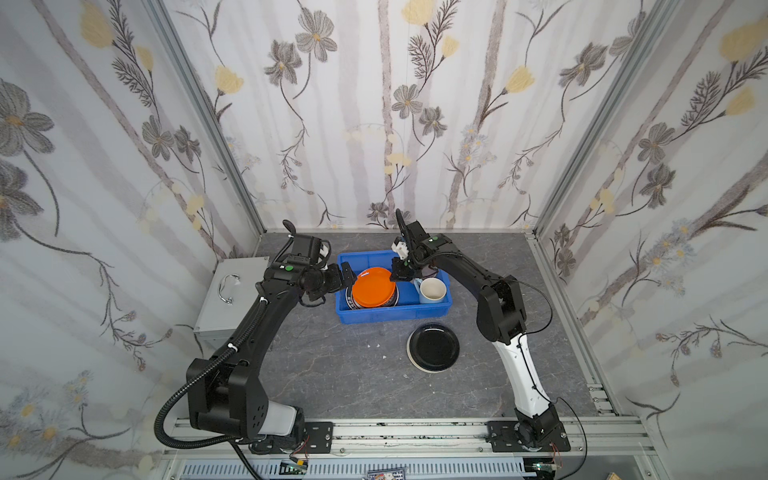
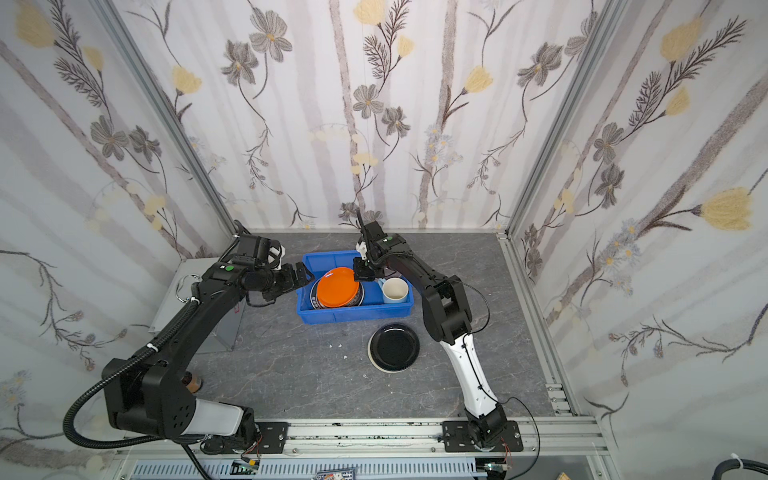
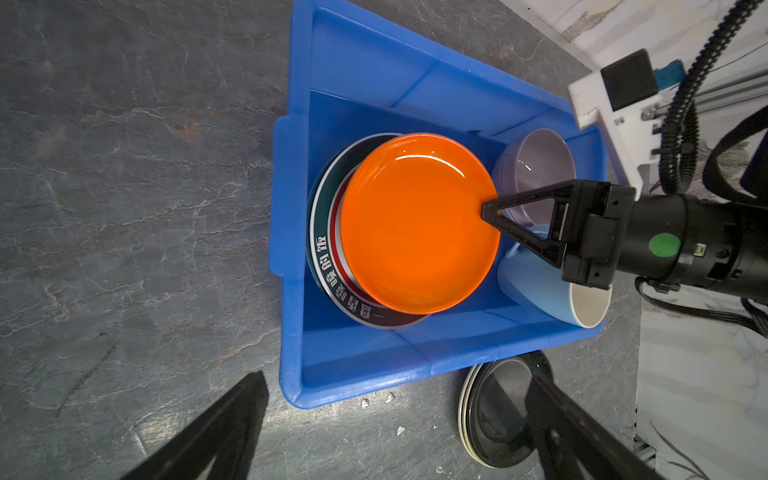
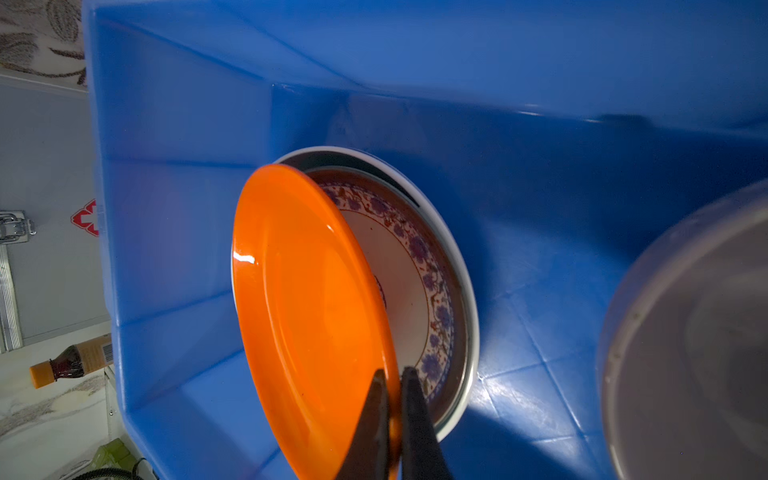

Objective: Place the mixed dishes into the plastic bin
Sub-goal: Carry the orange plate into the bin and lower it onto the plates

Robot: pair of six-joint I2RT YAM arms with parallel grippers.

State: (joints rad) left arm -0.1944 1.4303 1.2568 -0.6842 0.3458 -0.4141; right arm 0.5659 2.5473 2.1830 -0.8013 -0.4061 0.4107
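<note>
Plainly, we are well past the halfway mark. If we read the bench point(image 1: 332, 374) as a clock face with twelve at the back wall, the plastic bin point(image 1: 390, 319) sits toward twelve, and most of what belongs there is inside it. At its nine o'clock end lies a stack point(image 1: 352, 297): a teal-patterned plate point(image 3: 322, 232) lowest so far as we can see, a flowered plate point(image 4: 415, 291) on that. The pale blue mug point(image 1: 432, 289) sits at the three o'clock end. The lilac bowl point(image 3: 536, 166) is tucked in the two o'clock corner, largely hidden under the right arm point(image 1: 469, 266) in both top views.

The step in hand is an orange plate point(image 1: 372, 287). The right jaws are clenched on its rim at the three o'clock side, and the plate hangs tilted over the stack, gripped edge raised. Whether its nine o'clock edge touches the plates below we cannot tell. We judge it is about to be let down and released.

The left jaws stand released and wide, holding nothing, poised at the bin's nine o'clock rim.

What is left: a black plate point(image 1: 434, 347) on the bench at five o'clock from the bin, just outside its wall, lying on a pale plate point(image 3: 461, 415) whose rim alone shows. Those two have yet to be carried over.
</note>
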